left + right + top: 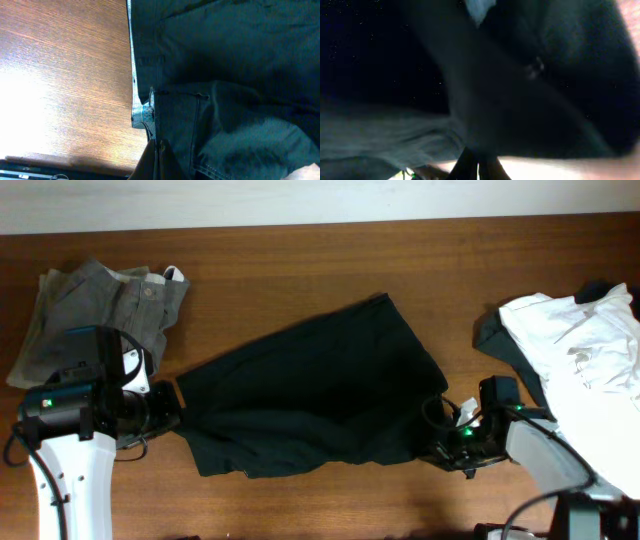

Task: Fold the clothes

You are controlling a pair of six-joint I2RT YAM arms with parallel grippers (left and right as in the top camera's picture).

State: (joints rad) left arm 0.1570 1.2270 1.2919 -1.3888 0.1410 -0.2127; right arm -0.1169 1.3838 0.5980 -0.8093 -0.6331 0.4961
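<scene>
The left end effector [157,156] sits closest in its wrist view. Its two dark fingers are pressed together on the edge of the black shorts [240,75], at a stitched seam near the waistband. Just past the fingertips the cloth's pale blue underside shows along that edge. Beyond the fingertips the dark cloth spreads flat to one side, with the bare brown wood of the bench [60,75] on the other.

The right end effector [478,169] is also closed, its fingertips meeting with dark cloth bunched right over them. The same shorts fill nearly all of that blurred view. A pale patch [480,9] shows at the top and carries no legible writing.

From overhead, the black shorts lie spread across the middle of the bench. The left end effector is clamped on their left edge and the right one on their right corner, towards the bench's near edge.

The grey-khaki shorts [95,305] lie in a rumpled heap near the far left corner, apart from the black pair. A small white tab [176,275] at their waistband is unreadable.

The white shirt [590,350] is piled at the right edge, with a dark garment [490,332] poking out from under its left side. No brand or lettering can be made out on any of them.
</scene>
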